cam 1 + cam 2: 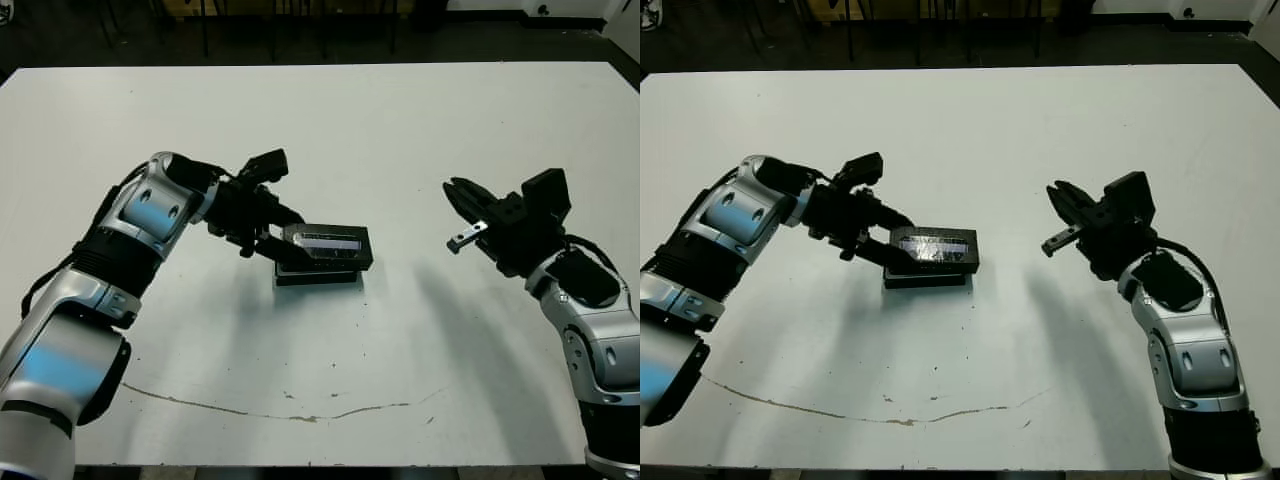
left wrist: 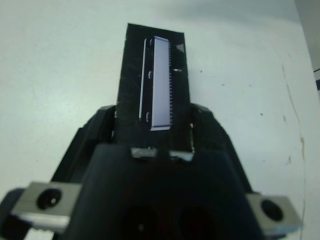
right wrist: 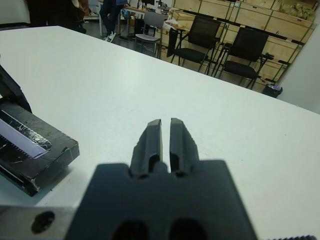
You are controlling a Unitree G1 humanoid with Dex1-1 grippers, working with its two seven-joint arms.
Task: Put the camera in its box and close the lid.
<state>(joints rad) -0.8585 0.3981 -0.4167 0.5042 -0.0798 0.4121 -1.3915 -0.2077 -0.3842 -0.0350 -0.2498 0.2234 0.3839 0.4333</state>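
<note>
White table [image 1: 330, 120] fills the head views, scuffed with a thin brown line along its near edge; dark floor beyond. Right wrist view shows black chairs [image 3: 220, 47] and stacked wooden crates [image 3: 260, 15] past the far side.

Left arm [image 1: 130, 225] reaches in from the left, elbow bent, forearm angled toward table centre. Left gripper [image 1: 280, 240] clamps the near end of the lid [image 1: 330, 245], one finger on each long side, as the left wrist view shows. Lid held roughly level, a touch tilted, directly above the box [image 1: 318, 276] and overlapping it; whether they touch is unclear.

Right arm [image 1: 590, 320] rises from the right edge, forearm angled inward. Right gripper [image 1: 462, 212] hangs above bare table, well apart from the lid, fingers almost together, nothing between them.

Lid: flat black slab, shiny silvery-grey strip lengthwise on its top face. Box: only a black wall shows below the lid. Camera not visible.
</note>
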